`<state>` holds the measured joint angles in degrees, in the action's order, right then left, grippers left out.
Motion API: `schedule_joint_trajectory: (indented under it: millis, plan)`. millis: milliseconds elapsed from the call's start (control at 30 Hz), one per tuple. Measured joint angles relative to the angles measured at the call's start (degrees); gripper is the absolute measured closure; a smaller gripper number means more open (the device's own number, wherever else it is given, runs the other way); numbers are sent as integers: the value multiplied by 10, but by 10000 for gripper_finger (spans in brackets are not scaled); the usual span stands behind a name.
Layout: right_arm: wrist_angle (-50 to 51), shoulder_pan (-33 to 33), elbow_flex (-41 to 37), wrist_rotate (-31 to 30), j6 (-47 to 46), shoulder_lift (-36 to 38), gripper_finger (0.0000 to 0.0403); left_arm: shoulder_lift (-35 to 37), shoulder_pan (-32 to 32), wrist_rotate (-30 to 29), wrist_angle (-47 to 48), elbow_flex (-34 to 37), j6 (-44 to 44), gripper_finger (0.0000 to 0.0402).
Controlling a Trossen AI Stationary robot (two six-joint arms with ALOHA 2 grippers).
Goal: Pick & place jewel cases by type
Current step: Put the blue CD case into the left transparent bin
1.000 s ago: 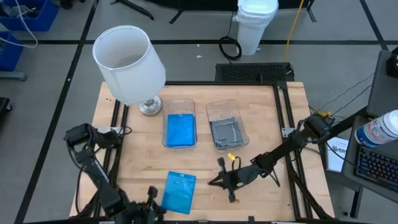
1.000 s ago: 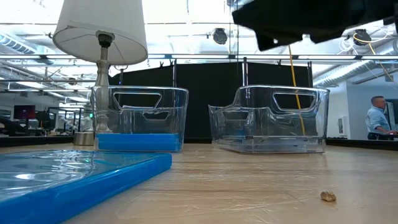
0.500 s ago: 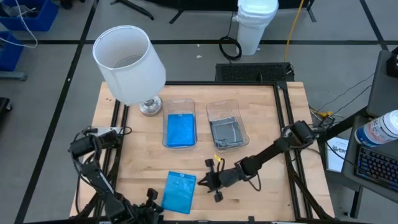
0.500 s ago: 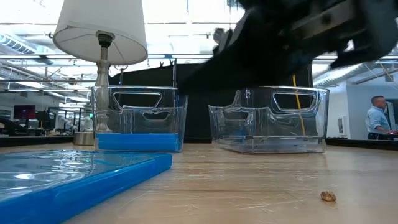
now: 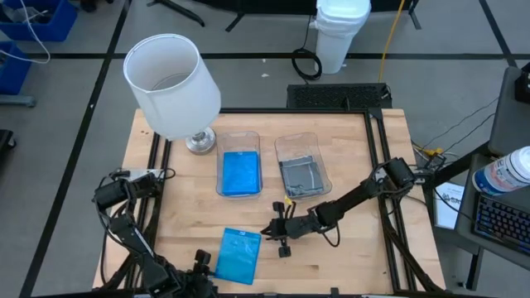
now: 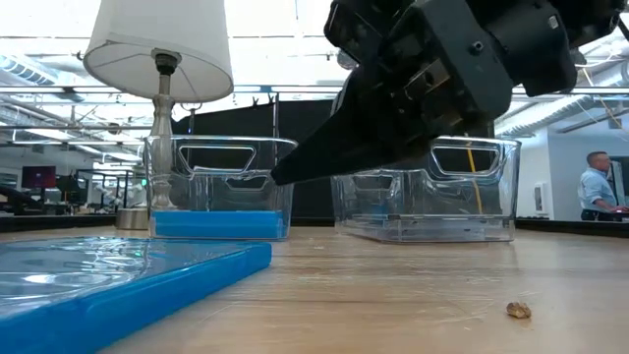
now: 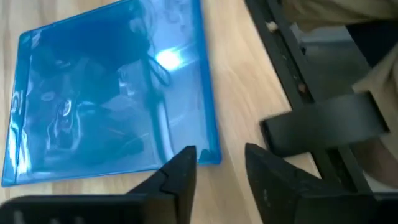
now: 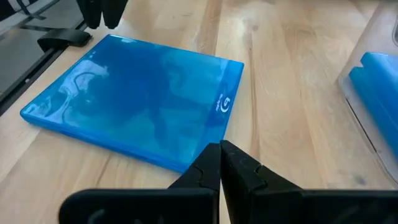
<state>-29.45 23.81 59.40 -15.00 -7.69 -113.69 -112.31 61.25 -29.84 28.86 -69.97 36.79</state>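
Observation:
A bright blue jewel case (image 5: 238, 255) lies flat on the wooden table near its front edge; it also shows in the low view (image 6: 118, 280). My right gripper (image 8: 221, 149) is shut and empty. It hovers above the table just right of the case's far right corner (image 8: 233, 65), fingers pointing toward the table's left (image 6: 280, 177). My left gripper (image 7: 221, 165) is open and empty at the table's front edge, beside the case's near left corner (image 7: 211, 155). A clear tub (image 5: 240, 145) holds blue cases. The tub next to it (image 5: 286, 149) holds dark grey cases.
A white-shaded lamp (image 5: 172, 83) stands at the table's far left, its base (image 5: 199, 142) beside the blue tub. A small crumb (image 6: 518, 311) lies on the table. A person (image 6: 597, 187) stands far off in the room. Bare wood lies right of the blue case.
My right gripper has gone toward the table's left edge, from the front right area to just beside the blue jewel case. The case has stayed where it was.

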Motion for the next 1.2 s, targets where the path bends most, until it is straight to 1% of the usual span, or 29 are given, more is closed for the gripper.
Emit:
schedule_joint_trajectory:
  millis: [133,300,467,533,633,733,900,1033,1133,1200]
  plan:
    - [16,0,0,1,-15,0,402,0,4,3,0,0,-38,227]
    - [21,-2,0,1,-17,-6,402,0,-2,-14,0,0,-48,204]
    - [-4,-6,-1,1,-9,-40,403,1,-15,-12,1,0,-48,202]
    - [-17,-10,-1,-11,-5,-52,403,1,-17,-9,1,0,-48,201]
    - [-19,-17,-1,-29,-6,-56,403,1,-19,11,-1,0,-48,201]
    - [-16,-22,0,-27,-9,-55,403,-11,-19,17,-4,0,-46,201]
    - [-24,-20,0,40,-11,-55,403,-44,-19,7,-7,-3,-47,201]
    - [-13,-20,0,49,-14,-55,403,-57,-19,-9,-7,-3,-48,201]
    - [-16,-20,-1,86,-14,-55,403,-58,-19,-24,-7,-2,-48,201]
    - [-15,-19,-1,95,-12,-55,403,-59,-19,-41,-7,-2,-48,201]
